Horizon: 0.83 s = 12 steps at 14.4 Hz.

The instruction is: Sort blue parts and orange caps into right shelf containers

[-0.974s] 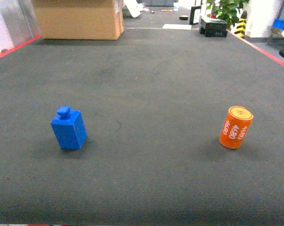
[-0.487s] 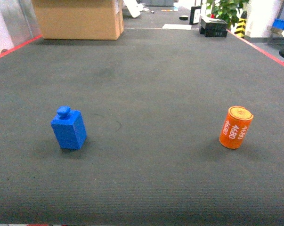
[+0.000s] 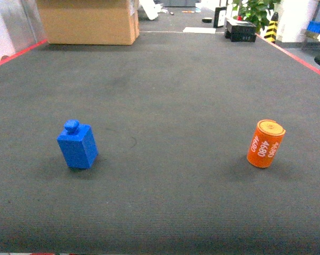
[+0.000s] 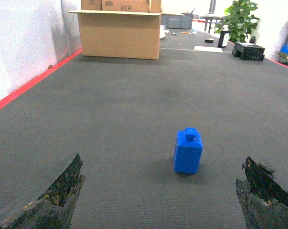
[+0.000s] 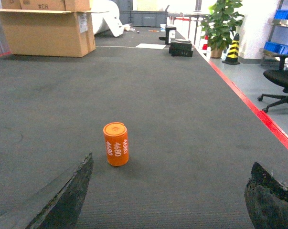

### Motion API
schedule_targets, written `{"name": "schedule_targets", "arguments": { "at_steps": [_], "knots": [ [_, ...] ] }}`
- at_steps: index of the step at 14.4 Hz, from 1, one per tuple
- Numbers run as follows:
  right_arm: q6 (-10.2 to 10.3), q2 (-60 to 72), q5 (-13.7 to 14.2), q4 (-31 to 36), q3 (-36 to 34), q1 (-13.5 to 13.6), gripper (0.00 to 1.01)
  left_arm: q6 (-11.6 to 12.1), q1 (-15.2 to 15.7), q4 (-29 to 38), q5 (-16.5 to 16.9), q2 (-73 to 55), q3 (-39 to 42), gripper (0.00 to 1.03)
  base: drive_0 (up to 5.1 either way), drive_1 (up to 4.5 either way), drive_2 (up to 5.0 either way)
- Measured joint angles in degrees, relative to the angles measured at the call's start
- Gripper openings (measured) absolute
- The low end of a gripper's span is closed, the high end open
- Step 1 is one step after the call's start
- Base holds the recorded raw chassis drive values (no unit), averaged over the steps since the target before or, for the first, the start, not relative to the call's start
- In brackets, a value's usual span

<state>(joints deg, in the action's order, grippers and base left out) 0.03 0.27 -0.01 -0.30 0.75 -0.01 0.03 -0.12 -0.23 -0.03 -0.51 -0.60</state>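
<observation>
A blue part stands upright on the dark mat at the left of the head view, a round knob on its top. An orange cap, a cylinder printed "4680", stands at the right. Neither gripper shows in the head view. My left gripper is open, with the blue part ahead of it and slightly right of centre, untouched. My right gripper is open too, and the orange cap stands ahead toward its left finger, apart from it. Blue bins on a rack show far off at the right.
A large cardboard box stands at the mat's far left end. Red lines mark the mat's side edges. Black cases sit on the mat near its far right end; a potted plant and an office chair lie beyond the right edge.
</observation>
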Motion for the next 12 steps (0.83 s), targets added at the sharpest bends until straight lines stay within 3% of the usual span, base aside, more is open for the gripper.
{"name": "schedule_targets", "arguments": {
  "at_steps": [12],
  "knots": [
    [0.0, 0.0, 0.0, 0.0, 0.0, 0.0, 0.98, 0.0, 0.0, 0.0, 0.0, 0.0, 0.0, 0.98, 0.0, 0.00, 0.0]
  ]
}}
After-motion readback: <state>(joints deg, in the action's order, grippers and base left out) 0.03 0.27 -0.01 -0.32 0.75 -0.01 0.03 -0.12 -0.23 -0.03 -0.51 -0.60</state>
